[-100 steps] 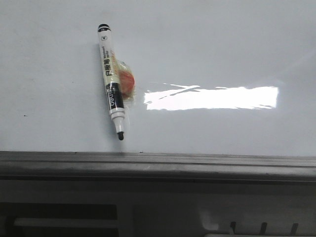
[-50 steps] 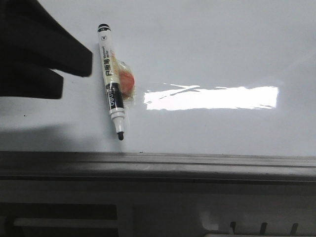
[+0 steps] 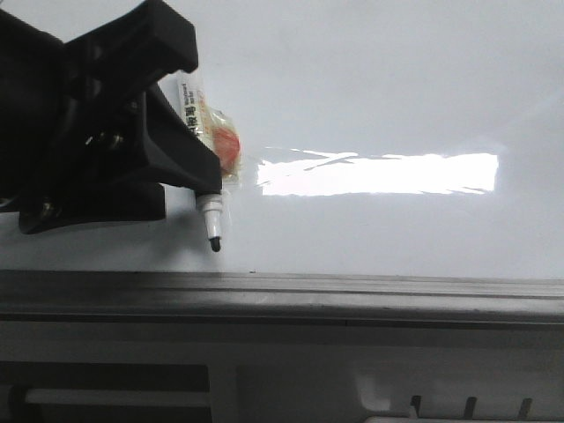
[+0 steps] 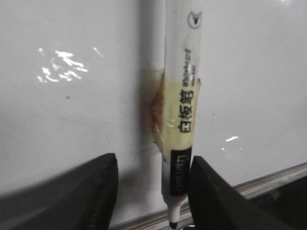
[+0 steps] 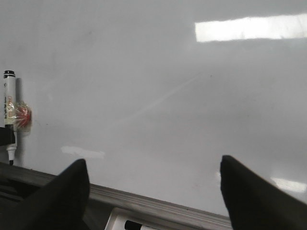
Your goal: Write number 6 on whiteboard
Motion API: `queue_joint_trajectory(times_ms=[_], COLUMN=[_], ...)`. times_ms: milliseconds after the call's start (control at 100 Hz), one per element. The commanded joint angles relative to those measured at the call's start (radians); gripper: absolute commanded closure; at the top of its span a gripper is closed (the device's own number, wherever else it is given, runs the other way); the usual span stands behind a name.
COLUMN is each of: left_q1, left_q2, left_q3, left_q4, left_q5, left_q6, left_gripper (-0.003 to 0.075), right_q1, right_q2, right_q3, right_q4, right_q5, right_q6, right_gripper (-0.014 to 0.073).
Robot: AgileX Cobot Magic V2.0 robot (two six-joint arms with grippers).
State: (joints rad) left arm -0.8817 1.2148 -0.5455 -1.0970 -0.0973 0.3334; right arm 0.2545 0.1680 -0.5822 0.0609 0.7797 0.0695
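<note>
Left gripper (image 4: 151, 191) spread apart, fingers (image 4: 98, 191) straddling the lower barrel of the whiteboard marker (image 4: 180, 120), not clamped yet; one finger looks right against the barrel, the other well off it. In the front view the left gripper (image 3: 189, 172) covers part of the marker (image 3: 211, 220), the white nose and uncapped black tip poking out below, pointing at the grey frame edge. Marker lies flat on the whiteboard (image 3: 379, 79), a lump of yellowish tape with something red (image 3: 226, 145) stuck to its side, probably there to give the fingers grip. Low grasp near the tip likely for writing control. Right gripper (image 5: 153, 191) wide apart, holding nothing, hanging over bare board well away from the marker (image 5: 9, 115), out of the way. No number 6 drawn yet; board shows only glare (image 3: 379, 174). Step in hand: closing on the marker.
</note>
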Motion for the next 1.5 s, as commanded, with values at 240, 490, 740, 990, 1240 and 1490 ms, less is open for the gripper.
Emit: queue_joint_trajectory(times_ms=[240, 490, 740, 990, 1240, 1490], left_q1=[-0.003, -0.003, -0.003, -0.003, -0.003, -0.003], left_q2=[-0.01, -0.082, -0.089, -0.089, -0.089, -0.089], left_q3=[-0.029, -0.155, -0.252, -0.254, -0.254, -0.254], left_q4=[0.036, 0.652, 0.803, 0.803, 0.803, 0.803], left_q5=[0.013, 0.397, 0.632, 0.605, 0.579, 0.561], left_q6=[0.003, 0.063, 0.412, 0.558, 0.576, 0.576], left_gripper=[0.0738, 0.0739, 0.0739, 0.0739, 0.0739, 0.0739], right_q1=[-0.005, -0.005, 0.006, 0.183, 0.346, 0.51], right_q2=[0.028, 0.164, 0.37, 0.522, 0.669, 0.81], right_q3=[-0.029, -0.029, -0.029, -0.029, -0.042, -0.105], right_q4=[0.067, 0.512, 0.888, 0.944, 0.944, 0.944], right_q5=[-0.111, -0.103, -0.064, -0.078, -0.274, -0.433], right_q6=[-0.03, -0.521, -0.977, -1.191, -1.24, -1.242], right_gripper=[0.0083, 0.0083, 0.0116, 0.0235, 0.0132, 0.0133])
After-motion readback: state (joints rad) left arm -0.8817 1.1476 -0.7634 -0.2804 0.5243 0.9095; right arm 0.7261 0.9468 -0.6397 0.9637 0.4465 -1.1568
